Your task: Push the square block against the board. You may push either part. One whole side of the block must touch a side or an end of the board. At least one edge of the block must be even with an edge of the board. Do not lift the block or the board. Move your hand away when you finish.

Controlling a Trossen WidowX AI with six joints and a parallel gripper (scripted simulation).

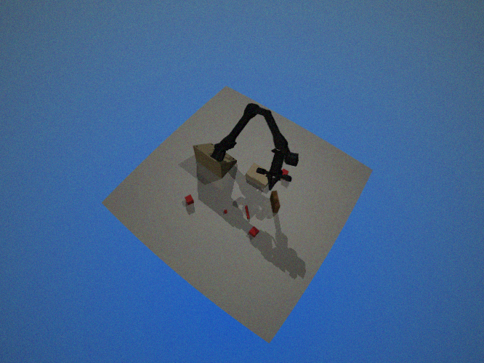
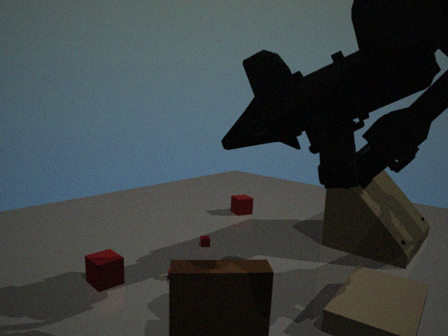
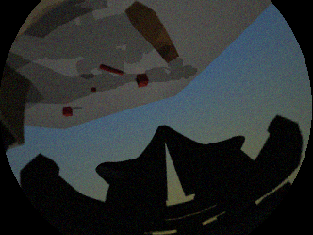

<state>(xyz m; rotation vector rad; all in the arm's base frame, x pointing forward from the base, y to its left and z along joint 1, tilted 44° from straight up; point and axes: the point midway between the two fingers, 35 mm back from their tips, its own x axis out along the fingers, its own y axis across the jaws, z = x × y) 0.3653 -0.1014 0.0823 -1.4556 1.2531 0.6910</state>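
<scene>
The square block (image 1: 255,175) (image 2: 375,301) is a flat, light tan slab on the grey table. The board (image 1: 275,201) (image 2: 220,294) (image 3: 152,29) is dark brown and stands on its edge a short way from the block, not touching it. My gripper (image 1: 269,186) (image 2: 225,145) (image 3: 162,127) is shut with nothing between the fingers. It hangs in the air above the table, close to the block's near corner, with its tip pointing toward the gap between block and board.
The arm's tan wedge base (image 1: 214,158) (image 2: 373,219) stands behind the block. Red cubes (image 1: 189,199) (image 1: 253,231) (image 1: 285,172) (image 2: 104,268) (image 2: 241,205), a tiny red cube (image 1: 224,211) (image 2: 204,240) and a thin red stick (image 1: 247,212) (image 3: 110,68) are scattered on the table (image 1: 169,177).
</scene>
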